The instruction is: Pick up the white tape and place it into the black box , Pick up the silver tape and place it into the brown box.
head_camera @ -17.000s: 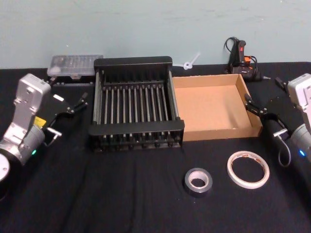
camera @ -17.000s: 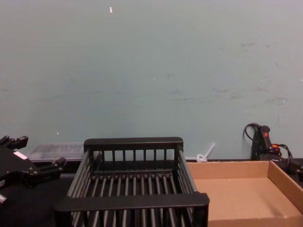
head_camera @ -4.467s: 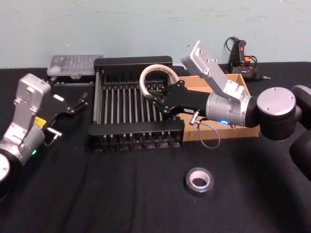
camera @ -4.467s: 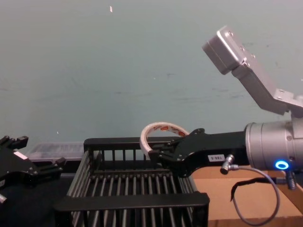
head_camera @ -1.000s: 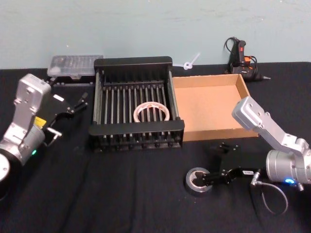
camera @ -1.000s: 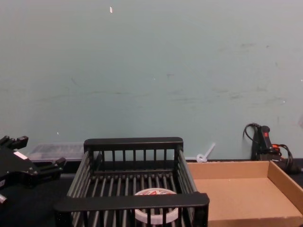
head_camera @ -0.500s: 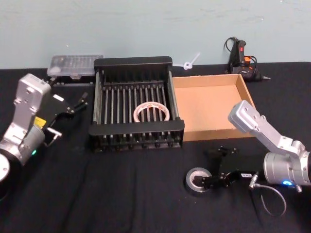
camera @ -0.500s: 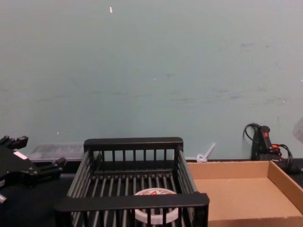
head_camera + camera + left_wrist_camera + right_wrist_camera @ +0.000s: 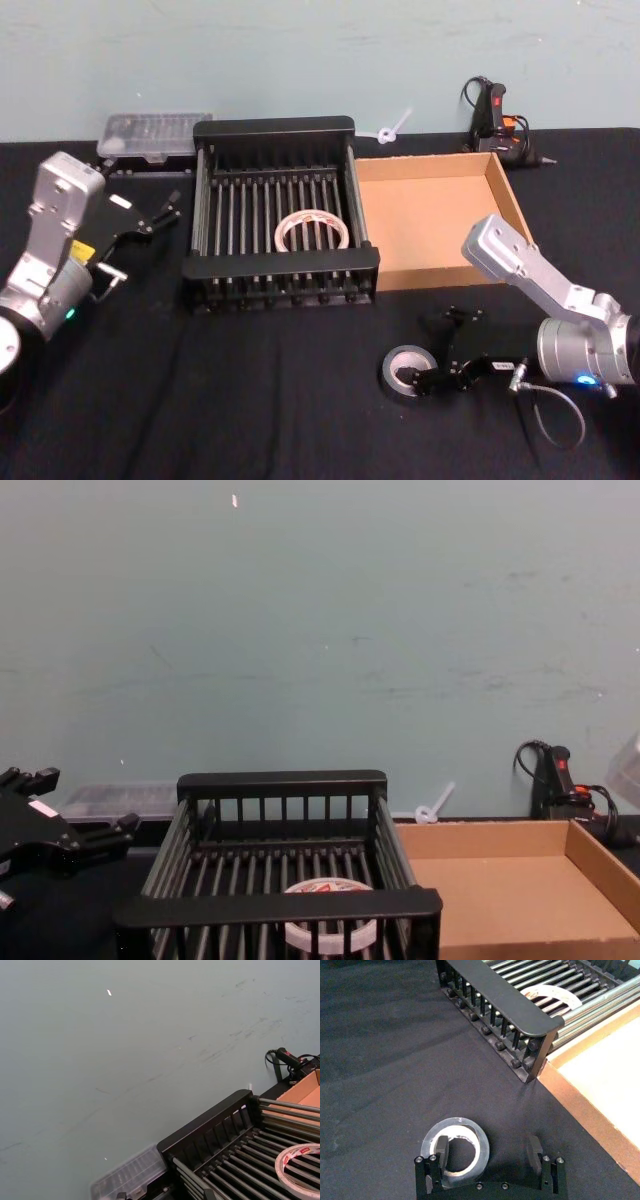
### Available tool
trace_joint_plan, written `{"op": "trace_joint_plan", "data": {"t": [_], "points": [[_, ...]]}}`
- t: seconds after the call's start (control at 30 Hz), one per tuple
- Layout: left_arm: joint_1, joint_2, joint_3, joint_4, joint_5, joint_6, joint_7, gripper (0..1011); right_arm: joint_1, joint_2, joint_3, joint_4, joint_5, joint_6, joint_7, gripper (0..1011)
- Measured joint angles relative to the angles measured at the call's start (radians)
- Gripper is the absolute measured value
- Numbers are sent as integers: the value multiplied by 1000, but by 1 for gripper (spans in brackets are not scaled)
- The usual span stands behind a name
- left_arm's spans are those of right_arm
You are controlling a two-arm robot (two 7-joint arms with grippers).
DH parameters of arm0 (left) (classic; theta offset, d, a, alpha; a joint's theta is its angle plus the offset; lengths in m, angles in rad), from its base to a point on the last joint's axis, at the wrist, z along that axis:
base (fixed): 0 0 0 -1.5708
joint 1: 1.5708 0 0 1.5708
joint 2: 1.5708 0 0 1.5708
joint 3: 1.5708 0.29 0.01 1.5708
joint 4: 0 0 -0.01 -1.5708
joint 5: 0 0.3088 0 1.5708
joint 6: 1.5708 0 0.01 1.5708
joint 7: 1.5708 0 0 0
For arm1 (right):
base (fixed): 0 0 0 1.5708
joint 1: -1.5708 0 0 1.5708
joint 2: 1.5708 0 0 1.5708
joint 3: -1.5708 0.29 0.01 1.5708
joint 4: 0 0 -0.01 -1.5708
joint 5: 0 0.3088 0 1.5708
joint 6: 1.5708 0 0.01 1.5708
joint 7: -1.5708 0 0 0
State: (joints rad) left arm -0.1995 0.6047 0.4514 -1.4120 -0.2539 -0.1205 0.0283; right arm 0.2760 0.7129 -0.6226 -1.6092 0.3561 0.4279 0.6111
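Looks like a lab or workshop test bench. Table covered in plain black cloth (image 9: 250, 400), pushed up against a bare, scuffed pale blue-green wall (image 9: 320, 630). Shop clutter along the back edge: a glue gun with a coiled cord (image 9: 495, 118), a clear plastic parts case (image 9: 155, 135), a loose white plastic piece (image 9: 392, 127). No household furnishings.
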Motion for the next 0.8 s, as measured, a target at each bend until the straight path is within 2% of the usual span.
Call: {"op": "trace_joint_plan", "data": {"t": [0.57,0.63,0.8], "points": [[0,0,0,0,0,0,0,1001,4,-8,-2,16,-5,6,11,997],[0,0,0,0,0,0,0,1001,4,-7,-2,16,-5,6,11,978],[0,0,0,0,0,0,0,1001,4,-7,-2,16,-5,6,11,851]]}}
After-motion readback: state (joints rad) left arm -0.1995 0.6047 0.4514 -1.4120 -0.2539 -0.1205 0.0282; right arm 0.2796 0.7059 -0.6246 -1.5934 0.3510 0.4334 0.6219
